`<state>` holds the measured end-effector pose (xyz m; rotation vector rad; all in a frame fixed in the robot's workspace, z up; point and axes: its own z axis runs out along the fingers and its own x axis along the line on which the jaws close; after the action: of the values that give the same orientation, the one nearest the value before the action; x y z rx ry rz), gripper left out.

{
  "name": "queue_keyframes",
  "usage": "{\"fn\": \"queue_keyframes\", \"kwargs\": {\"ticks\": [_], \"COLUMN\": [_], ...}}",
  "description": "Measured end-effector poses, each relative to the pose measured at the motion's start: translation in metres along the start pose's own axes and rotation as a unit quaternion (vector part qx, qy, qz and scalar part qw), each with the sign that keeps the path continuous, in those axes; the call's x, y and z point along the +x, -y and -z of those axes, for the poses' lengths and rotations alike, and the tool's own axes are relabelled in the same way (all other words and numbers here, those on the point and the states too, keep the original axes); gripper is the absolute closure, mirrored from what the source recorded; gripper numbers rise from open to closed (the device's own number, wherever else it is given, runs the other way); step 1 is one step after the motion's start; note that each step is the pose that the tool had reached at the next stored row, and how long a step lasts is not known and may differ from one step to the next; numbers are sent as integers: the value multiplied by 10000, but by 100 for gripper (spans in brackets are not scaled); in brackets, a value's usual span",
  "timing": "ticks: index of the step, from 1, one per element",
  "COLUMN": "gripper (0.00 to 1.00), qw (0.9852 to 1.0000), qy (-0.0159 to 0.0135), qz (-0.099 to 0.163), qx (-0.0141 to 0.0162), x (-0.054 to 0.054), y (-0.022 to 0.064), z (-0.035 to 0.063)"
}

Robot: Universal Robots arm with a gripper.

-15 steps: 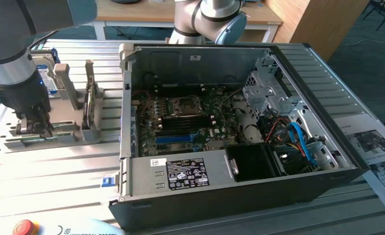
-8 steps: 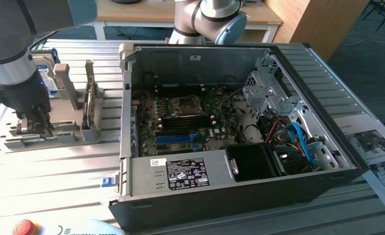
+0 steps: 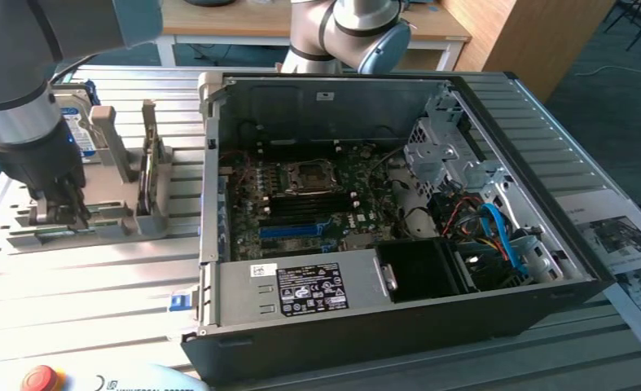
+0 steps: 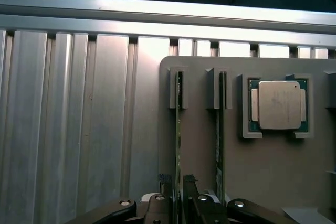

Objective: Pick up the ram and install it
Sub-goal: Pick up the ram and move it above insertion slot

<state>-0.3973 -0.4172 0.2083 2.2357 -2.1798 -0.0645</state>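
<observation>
Arm [image 3: 16,122]: one, standing at the exterior view's left, reaching straight down over the gray parts tray [image 3: 114,224].
Red button [image 3: 40,379]: one, at the near table edge below the arm.
Gripper [image 3: 65,216]: one, lowered into the tray. In my wrist view the gripper [image 4: 177,182] straddles the ram with its jaws closed on it, one finger on each side, so I read a pinch.
Ram [image 4: 178,129]: on its edge in a tray groove, its far end seated in a small gray bracket, its near end between the jaws.
Memory sticks in the tray [image 4: 199,145]: two by my count, the ram and a second stick [image 4: 220,129], parallel and just beside each other.
CPU [image 4: 278,105]: one, lying flat in its square pocket; the second stick stands between it and the ram.
Table [image 3: 92,277]: one slatted aluminium surface under the tray and the case.
Computer case [image 3: 407,326]: one, lying on its side with the panel off, to the right of the tray and well apart from the gripper.
CPU socket [image 3: 304,177]: one, mid-motherboard.
Blue slot [image 3: 293,230]: one long slot, just nearer me than the socket.
Printed sheets [image 3: 616,236]: one, flat on the table at the exterior view's far right.
</observation>
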Motion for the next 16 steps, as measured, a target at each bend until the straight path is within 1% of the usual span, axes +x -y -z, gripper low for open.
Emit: {"fn": "queue_keyframes", "kwargs": {"ticks": [9, 16], "gripper": [78, 78], "qw": [10000, 10000], "qy": [0, 1], "qz": [0, -1], "qx": [-1, 1], "x": [1, -8], "y": [2, 3], "z": [-62, -72]}}
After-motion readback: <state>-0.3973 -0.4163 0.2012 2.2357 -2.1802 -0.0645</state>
